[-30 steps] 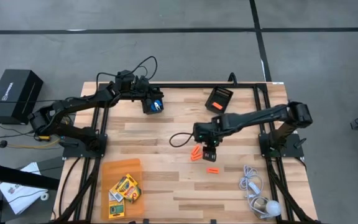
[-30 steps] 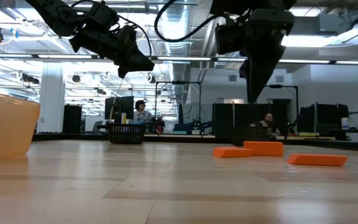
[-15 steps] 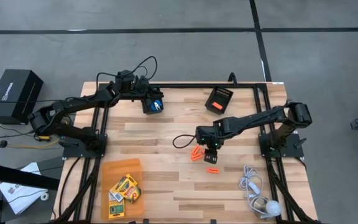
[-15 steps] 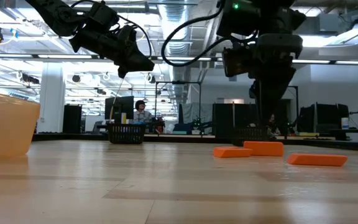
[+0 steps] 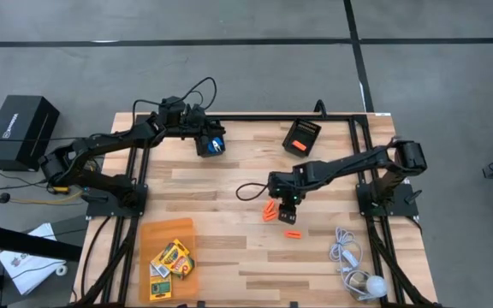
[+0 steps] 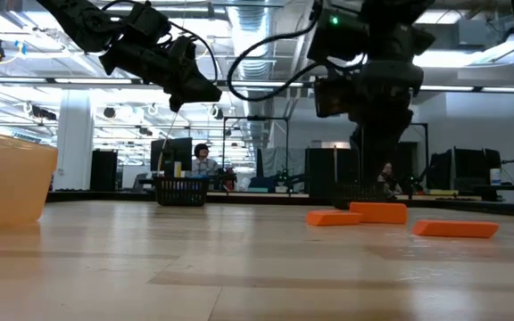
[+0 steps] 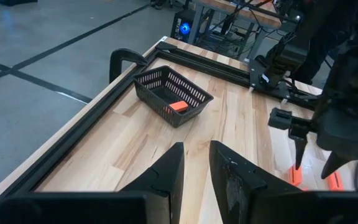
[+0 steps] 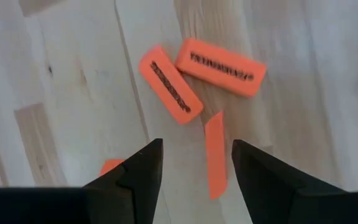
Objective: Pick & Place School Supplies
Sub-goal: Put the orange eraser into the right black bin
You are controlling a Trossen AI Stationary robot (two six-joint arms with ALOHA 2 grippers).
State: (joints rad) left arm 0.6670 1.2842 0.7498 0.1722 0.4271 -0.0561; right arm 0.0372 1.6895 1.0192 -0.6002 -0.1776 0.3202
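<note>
- The right gripper (image 5: 288,202) hangs just above the cluster of orange pieces (image 5: 270,210) near the middle of the table (image 5: 229,248), fingers spread with nothing between them.
- One more orange piece (image 5: 292,233) lies by itself just beside that cluster, toward the table's front edge.
- A mesh basket (image 5: 301,135) at the back edge has an orange piece inside.
- The left gripper (image 5: 215,145) sits raised at the back edge, well apart from the cluster; its fingers are partly open.
- Crayon boxes (image 5: 171,258) sit in the orange tray (image 5: 148,235) at the front left.
</note>
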